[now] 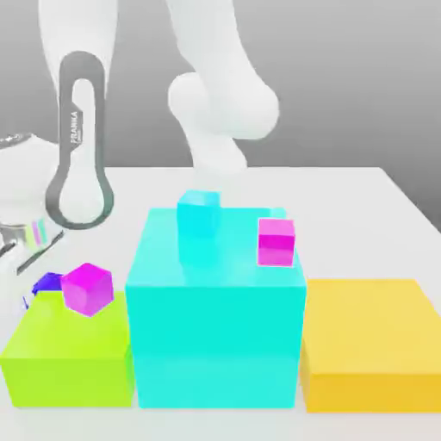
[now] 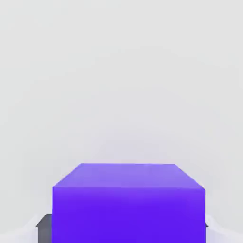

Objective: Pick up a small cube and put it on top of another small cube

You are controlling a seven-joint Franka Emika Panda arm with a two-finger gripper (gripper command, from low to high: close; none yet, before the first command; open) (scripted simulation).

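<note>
claw (image 2: 128, 228) clamped on small cube (image 2: 128, 199), white table (image 2: 118, 71)

The one legible mark was the maker's name "FRANKA", printed small and running lengthwise on the grey-edged white arm link (image 1: 79, 138) at the exterior view's left. The blocks bore no lettering.

big lime block (image 1: 69, 357) just beside small cube (image 1: 45, 282), open table (image 1: 344, 194) behind
</note>
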